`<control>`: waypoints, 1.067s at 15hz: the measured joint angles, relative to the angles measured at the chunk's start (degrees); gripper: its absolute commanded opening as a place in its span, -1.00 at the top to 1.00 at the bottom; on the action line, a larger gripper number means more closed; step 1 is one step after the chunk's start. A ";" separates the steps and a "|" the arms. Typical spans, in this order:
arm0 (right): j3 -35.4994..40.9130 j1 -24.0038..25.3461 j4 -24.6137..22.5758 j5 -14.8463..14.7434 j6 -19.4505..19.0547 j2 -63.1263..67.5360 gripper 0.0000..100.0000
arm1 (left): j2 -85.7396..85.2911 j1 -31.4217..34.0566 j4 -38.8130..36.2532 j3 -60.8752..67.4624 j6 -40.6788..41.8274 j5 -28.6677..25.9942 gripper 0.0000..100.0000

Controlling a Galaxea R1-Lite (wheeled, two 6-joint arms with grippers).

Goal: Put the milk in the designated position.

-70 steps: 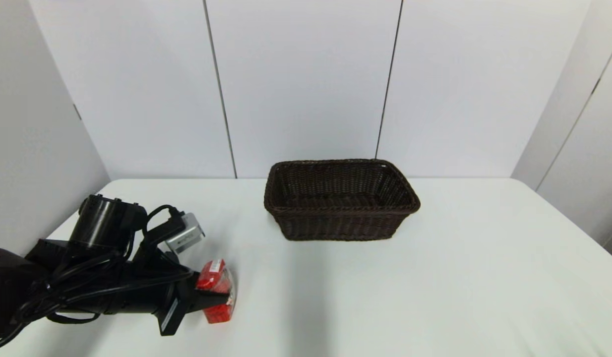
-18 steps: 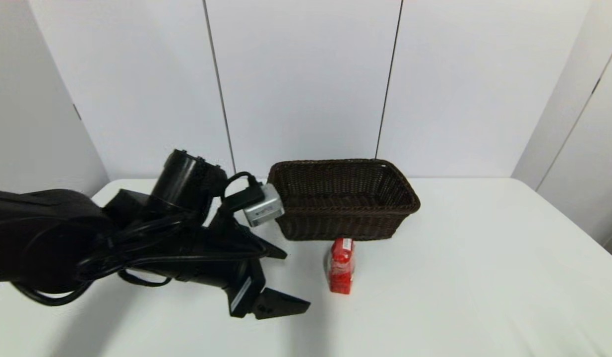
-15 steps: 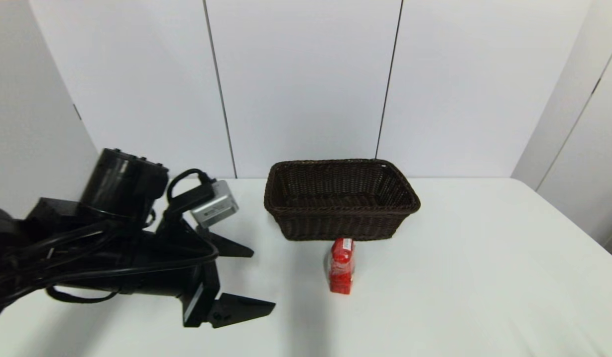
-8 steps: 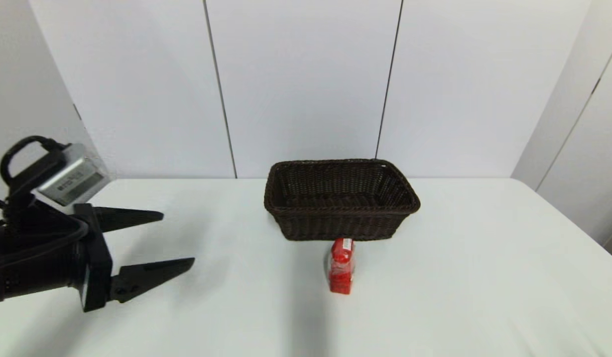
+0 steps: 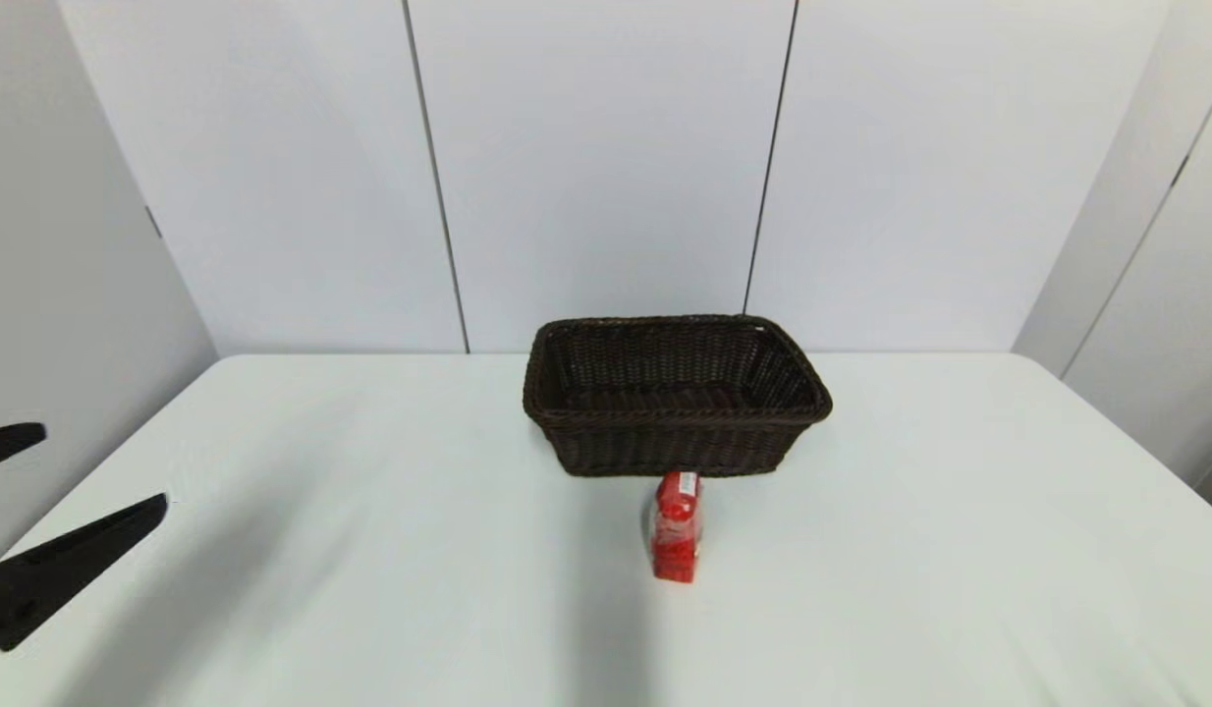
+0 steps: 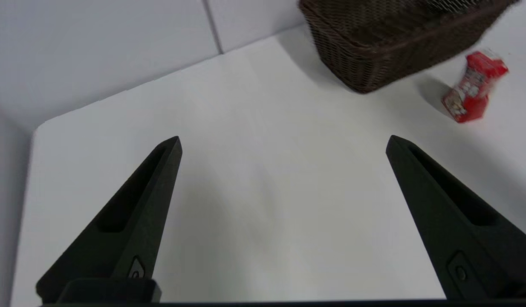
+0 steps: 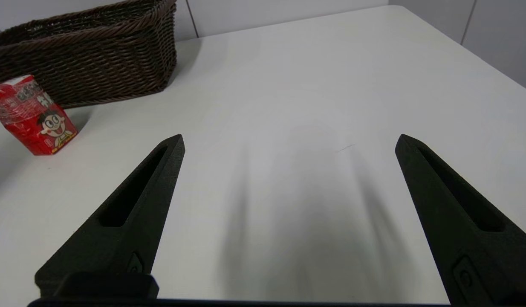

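The milk carton [image 5: 677, 526] stands upright on the white table [image 5: 960, 550] just below centre of the head frame, directly under the front wall of the dark wicker basket [image 5: 673, 393]. It sits just beside the basket; whether the two touch cannot be told. Nothing grips it, and it rests on plain tabletop, so the placing looks done as far as these views allow a judgement.

The left gripper [image 5: 36, 496] shows only as two black fingertips at the far left edge of the head frame, well apart from the carton. Its fingers are spread wide with nothing between them, as the left wrist view confirms: the gripper [image 6: 283, 143] frames bare table, with the carton [image 6: 474, 87] and the basket [image 6: 395, 38] off in the upper right of that frame.

The right gripper [image 7: 288, 140] is out of the head frame. In its own wrist view its fingers are likewise wide apart and empty over the table, the carton [image 7: 30, 115] at the left edge and the basket [image 7: 84, 55] in the upper left.

The carton's long axis is vertical. Should it need another nudge, it lies to the right of the left fingers across a broad stretch of table. From the wrist views, the right gripper looks the nearer.
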 measured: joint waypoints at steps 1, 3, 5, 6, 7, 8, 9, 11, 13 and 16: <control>0.00 0.00 0.00 0.00 0.02 0.00 -1.00 | -3.63 1.11 0.00 2.12 -0.80 1.52 -1.00; 0.00 -0.02 0.00 0.02 0.00 0.00 -1.00 | -11.33 2.91 0.13 7.25 -2.40 4.24 -1.00; 0.00 -0.02 0.00 0.02 -0.04 0.00 -1.00 | -18.82 3.88 0.22 13.07 -3.69 5.79 -1.00; 0.00 -0.02 -0.05 0.00 -0.02 0.00 -1.00 | -22.74 4.21 0.13 16.57 -4.35 6.60 -1.00; 0.00 -0.02 -0.02 0.02 0.07 0.00 -1.00 | -26.04 4.45 0.05 20.04 -4.90 7.41 -1.00; 0.00 -0.05 -0.05 0.00 0.00 0.00 -1.00 | -29.32 4.49 -0.23 23.28 -5.32 7.96 -1.00; 0.00 -0.02 -0.02 0.02 -0.02 0.00 -1.00 | -32.18 4.38 -0.28 25.77 -5.60 8.39 -1.00; 0.00 -0.02 0.00 0.02 0.02 0.00 -1.00 | -37.43 3.99 0.11 29.77 -5.73 10.47 -1.00; 0.00 -0.02 0.00 0.00 0.02 0.00 -1.00 | -41.48 3.41 -0.56 32.52 -6.14 14.03 -1.00; 0.00 -0.02 0.00 0.00 0.05 0.00 -1.00 | -43.85 3.11 -2.41 34.01 -10.62 15.24 -1.00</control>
